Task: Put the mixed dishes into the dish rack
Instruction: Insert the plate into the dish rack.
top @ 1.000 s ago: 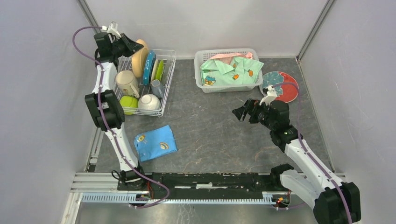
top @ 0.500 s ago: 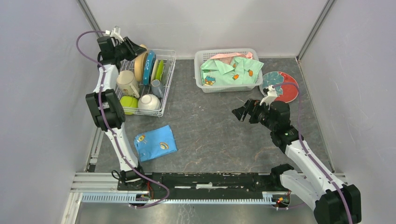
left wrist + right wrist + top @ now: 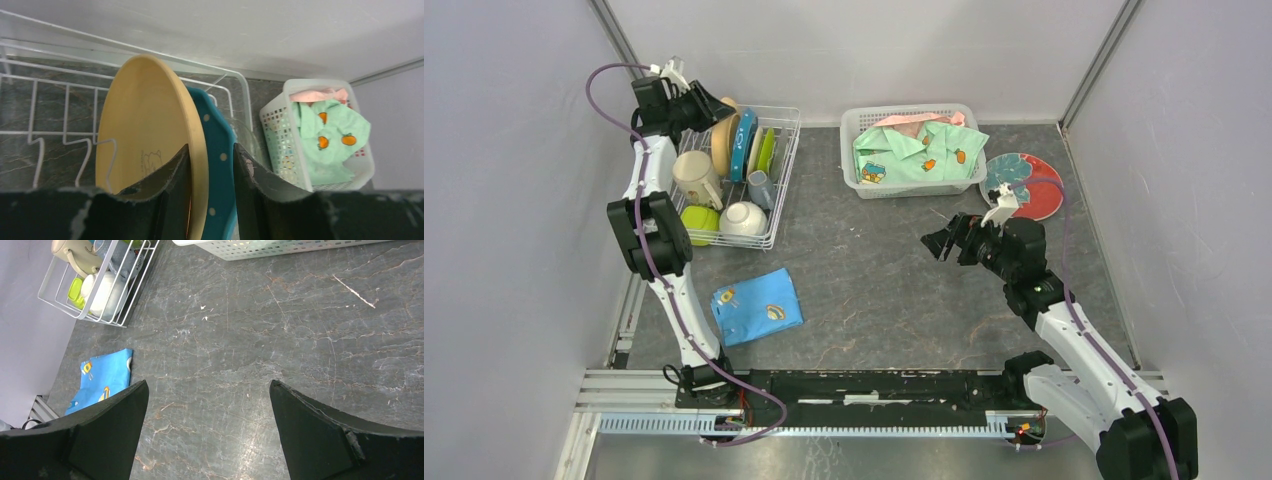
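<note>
The left claw (image 3: 211,147) stands part-way apart. Its fingers (image 3: 170,175) sit astride the top rims of the cream plate (image 3: 145,130) and the blue dotted plate (image 3: 216,117) without clamping either. A strip of blue shows between the cream rim and the right-hand finger.

Both plates stand on edge in the dish rack (image 3: 782,125), at the far left of the table (image 3: 300,340). Their faces turn toward the table's two sides, with the lime-green plate (image 3: 768,150) upright just beyond them. The rack's long axis runs from near to far. Its nearer half holds a beige mug (image 3: 694,178), a small grey cup (image 3: 761,187), a lime-green bowl (image 3: 699,222) and a white bowl (image 3: 742,218).

The right claw (image 3: 208,385) gapes wide and holds nothing, above bare table. Behind it a red patterned plate (image 3: 1024,185) lies flat beside the white basket (image 3: 914,188), which holds green clothing (image 3: 919,150). A blue cloth (image 3: 757,305) lies flat in front of the rack.
</note>
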